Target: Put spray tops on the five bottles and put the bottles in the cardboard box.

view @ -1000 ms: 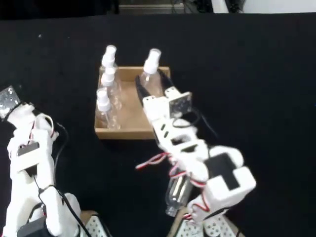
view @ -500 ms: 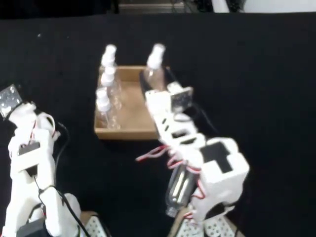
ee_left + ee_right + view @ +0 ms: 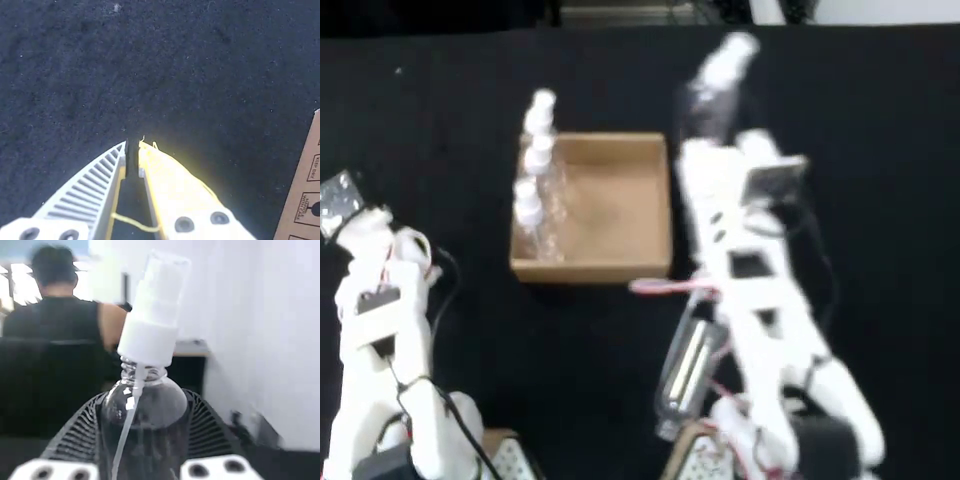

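Observation:
In the high view my right gripper [image 3: 708, 125] is shut on a clear bottle with a white spray top [image 3: 722, 70], held up beyond the right wall of the cardboard box [image 3: 610, 210]. The right wrist view has this bottle [image 3: 149, 345] upright between the black fingers [image 3: 205, 430]. Three capped bottles [image 3: 535, 175] stand along the box's left wall. One clear bottle without a top [image 3: 682, 378] lies on the table by the right arm's base. My left gripper [image 3: 133, 150] is shut and empty just above the black table, left of the box.
The table is covered in black cloth [image 3: 860, 150]. A corner of the cardboard box [image 3: 306, 200] appears in the left wrist view. The left arm [image 3: 375, 300] stands at the table's left edge, its base near the front.
The right arm has lifted the capped bottle from the box's back right corner and swung it up and to the right, outside the box. The left arm has not moved.

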You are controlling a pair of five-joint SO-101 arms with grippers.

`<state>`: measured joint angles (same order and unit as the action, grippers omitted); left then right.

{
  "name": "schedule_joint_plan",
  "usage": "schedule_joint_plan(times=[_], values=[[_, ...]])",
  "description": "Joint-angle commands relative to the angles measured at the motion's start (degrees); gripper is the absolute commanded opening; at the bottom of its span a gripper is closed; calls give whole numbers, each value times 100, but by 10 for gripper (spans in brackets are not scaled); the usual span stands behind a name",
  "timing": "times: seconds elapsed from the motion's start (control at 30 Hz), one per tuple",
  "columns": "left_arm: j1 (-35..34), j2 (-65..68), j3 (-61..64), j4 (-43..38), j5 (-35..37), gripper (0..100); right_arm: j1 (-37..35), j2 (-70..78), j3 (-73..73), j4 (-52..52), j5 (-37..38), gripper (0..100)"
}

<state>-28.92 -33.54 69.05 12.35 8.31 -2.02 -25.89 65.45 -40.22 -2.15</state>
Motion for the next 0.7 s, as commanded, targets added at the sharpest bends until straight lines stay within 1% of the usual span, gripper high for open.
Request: schedule_joint_plan(times=[0.0,0.07,0.17,0.23,0.3,0.33,0.4,0.5,0.6,0.67], values=[[84,-202,22,-123,18,33,1415,-866,-119,1354,9,18],[84,-202,31,-123,18,33,2198,-936,-119,1591,97,21],[84,-202,31,-123,18,33,3103,-716,-110,1635,738,21],[84,-202,31,-123,18,33,3464,-409,-127,1626,1002,21],[84,-202,40,-123,18,33,3736,-22,-163,1591,1073,21],[84,-202,48,-123,18,33,3868,171,-154,1407,1055,21],[84,-202,57,-123,18,33,4097,620,-57,800,1055,18],[84,-202,66,-123,18,33,4378,1411,259,-598,1046,18],[84,-202,66,-123,18,33,4422,2281,505,-2031,1002,21],[66,-202,75,-114,18,33,4431,2835,532,-2611,818,22]])
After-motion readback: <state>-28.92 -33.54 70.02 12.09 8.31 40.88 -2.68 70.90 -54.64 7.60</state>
